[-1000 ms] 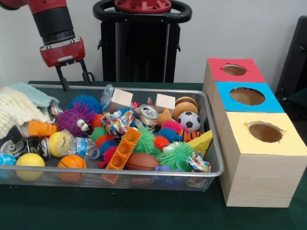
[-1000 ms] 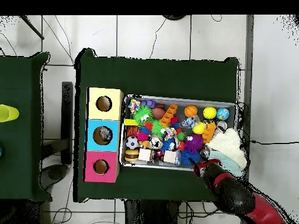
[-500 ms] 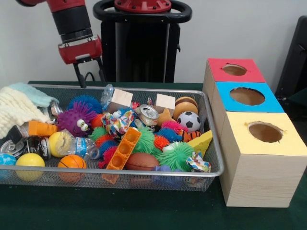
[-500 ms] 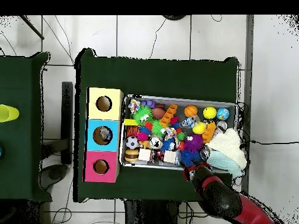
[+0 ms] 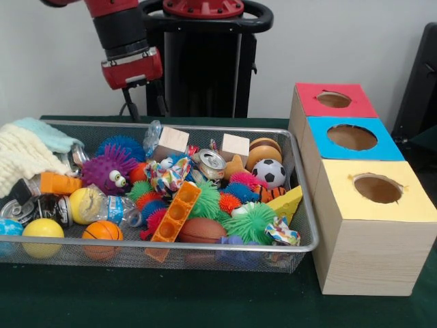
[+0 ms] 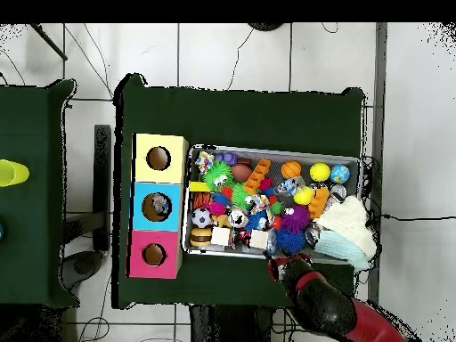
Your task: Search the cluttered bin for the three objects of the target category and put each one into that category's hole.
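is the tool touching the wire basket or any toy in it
Apart. In the front view the tool hangs above the wire basket's far rim, with background showing beneath its tips; it touches no toy.

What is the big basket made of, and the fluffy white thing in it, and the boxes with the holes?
The basket looks like silver metal wire mesh: you can see the toys through its sides. The fluffy white thing seems to be a soft knitted or fleecy cloth, bumpy and folded. The boxes look like pale wood, with grain lines on the sides and painted or papered coloured tops.
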